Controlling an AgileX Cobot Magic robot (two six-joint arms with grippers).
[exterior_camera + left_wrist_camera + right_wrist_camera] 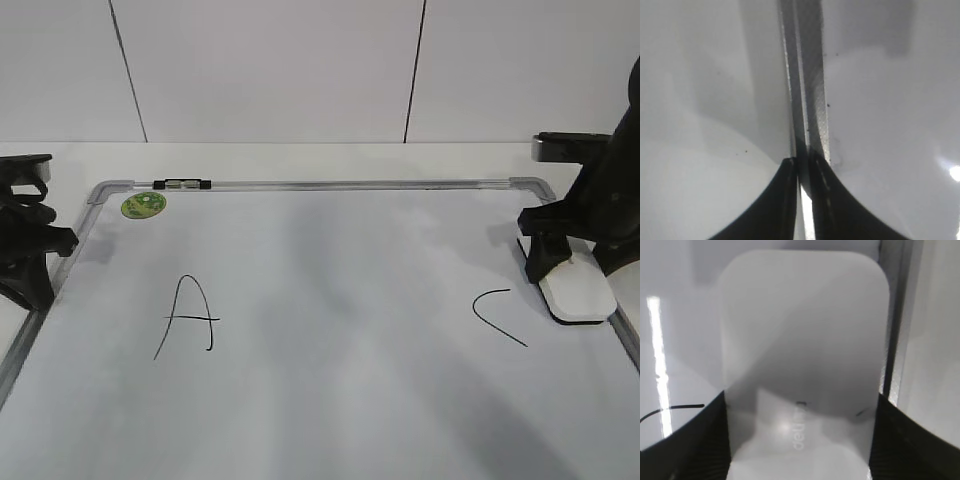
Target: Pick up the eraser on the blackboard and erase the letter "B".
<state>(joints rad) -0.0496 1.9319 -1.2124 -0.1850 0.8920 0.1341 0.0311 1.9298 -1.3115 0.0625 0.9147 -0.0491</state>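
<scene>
The eraser (580,292), a white glossy block, lies on the blackboard (330,290) at its right edge, beside the frame. My right gripper (558,264) sits down on it. In the right wrist view the eraser (805,335) fills the frame and both fingers of the right gripper (800,440) press its long sides. My left gripper (30,272) is shut and empty over the board's left frame; in the left wrist view its closed fingertips (802,172) hang just above the grey frame bar (807,90). No letter "B" shows; the board between the other two letters is blank.
A black "A" (188,315) is at the left and a black "C" (497,315) just left of the eraser; part of the "C" stroke (675,409) shows in the right wrist view. A green round sticker (143,205) and a small dark clip (182,184) sit at the top left.
</scene>
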